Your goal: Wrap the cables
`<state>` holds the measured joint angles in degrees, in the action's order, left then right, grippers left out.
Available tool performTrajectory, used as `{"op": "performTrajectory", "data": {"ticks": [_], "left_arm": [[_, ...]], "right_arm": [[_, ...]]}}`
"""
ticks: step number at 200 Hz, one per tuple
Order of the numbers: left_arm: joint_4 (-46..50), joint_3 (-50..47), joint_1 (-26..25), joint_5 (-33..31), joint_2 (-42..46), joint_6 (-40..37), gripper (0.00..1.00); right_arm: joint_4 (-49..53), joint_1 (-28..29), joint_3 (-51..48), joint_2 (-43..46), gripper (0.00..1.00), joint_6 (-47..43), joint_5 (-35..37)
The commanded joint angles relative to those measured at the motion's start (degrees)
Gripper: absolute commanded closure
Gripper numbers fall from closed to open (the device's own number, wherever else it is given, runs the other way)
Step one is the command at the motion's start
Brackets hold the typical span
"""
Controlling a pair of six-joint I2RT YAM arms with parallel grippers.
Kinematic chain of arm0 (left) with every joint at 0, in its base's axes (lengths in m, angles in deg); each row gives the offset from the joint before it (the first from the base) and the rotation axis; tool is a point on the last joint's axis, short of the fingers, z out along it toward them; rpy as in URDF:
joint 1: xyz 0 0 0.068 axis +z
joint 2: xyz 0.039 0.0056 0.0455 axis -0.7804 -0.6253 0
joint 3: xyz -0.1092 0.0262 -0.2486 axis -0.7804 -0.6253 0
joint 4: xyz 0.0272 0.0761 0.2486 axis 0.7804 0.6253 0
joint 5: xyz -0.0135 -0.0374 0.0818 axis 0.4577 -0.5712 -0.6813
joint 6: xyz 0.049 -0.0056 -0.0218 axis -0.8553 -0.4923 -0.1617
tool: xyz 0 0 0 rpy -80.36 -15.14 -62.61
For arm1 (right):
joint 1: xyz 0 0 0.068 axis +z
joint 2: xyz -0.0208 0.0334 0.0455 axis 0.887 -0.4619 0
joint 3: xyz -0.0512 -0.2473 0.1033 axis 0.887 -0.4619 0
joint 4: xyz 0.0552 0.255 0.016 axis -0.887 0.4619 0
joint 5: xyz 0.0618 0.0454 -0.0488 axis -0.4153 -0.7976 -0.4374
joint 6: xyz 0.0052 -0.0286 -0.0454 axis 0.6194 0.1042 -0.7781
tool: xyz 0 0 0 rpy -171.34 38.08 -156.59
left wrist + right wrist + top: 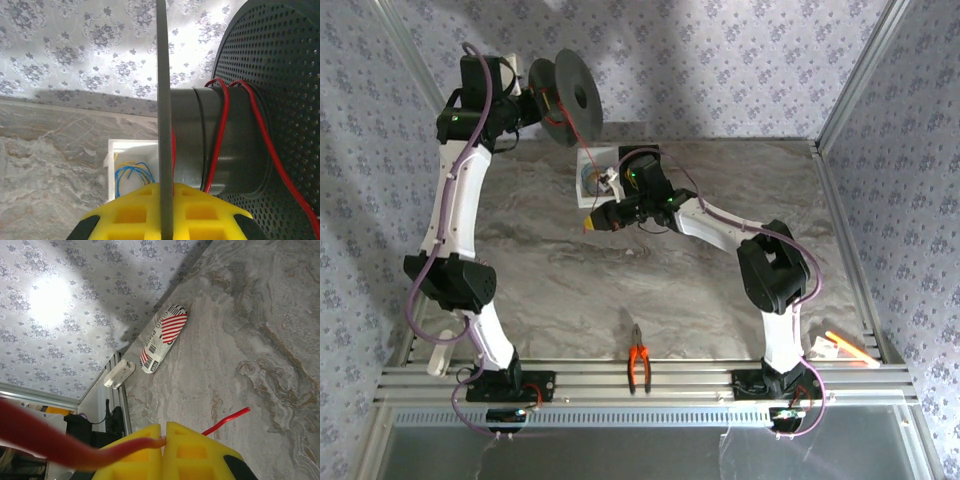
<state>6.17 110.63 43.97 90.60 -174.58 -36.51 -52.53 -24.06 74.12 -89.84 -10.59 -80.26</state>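
Mid-wrap: the left gripper (165, 215) clamps the spool's (225, 145) flange over the desk's (570, 290) far edge, a few cable (218, 137) turns on its hub, while the right gripper (164, 452), pinching the cable's slack mid-desk, likely must next carry it round the hub.

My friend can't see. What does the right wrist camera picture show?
The right gripper pinches the thin red wire, whose end pokes out over the marble table. Farther off, a red-and-white striped packet lies near the table's edge.
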Motion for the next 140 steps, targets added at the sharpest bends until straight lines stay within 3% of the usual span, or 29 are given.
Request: {"op": "performTrajectory", "data": {"ticks": [1, 64, 100, 121, 140], "left_arm": [[-11.5, -3.1, 0.4, 6.7, 5.4, 4.0, 1.00], [-21.7, -10.2, 3.9, 15.2, 9.3, 11.8, 1.00], [-30.4, -14.1, 5.1, 24.2, 10.9, 16.9, 1.00], [-31.6, -18.2, 5.5, 31.0, 12.7, 14.5, 1.00], [-22.2, -19.3, 5.3, 36.2, 14.5, 3.6, 1.00]], "right_arm": [[-0.7, -1.5, -1.7, 1.7, 1.00, -1.3, 0.7], [4.7, -7.9, -5.6, 1.5, 1.00, -6.1, 0.4], [7.9, -12.2, -6.5, 1.3, 1.00, -7.8, 1.9], [8.6, -16.1, -7.1, 1.7, 1.00, -8.1, 3.1], [11.0, -19.7, -6.1, 2.1, 1.00, -9.6, 3.1]]}}
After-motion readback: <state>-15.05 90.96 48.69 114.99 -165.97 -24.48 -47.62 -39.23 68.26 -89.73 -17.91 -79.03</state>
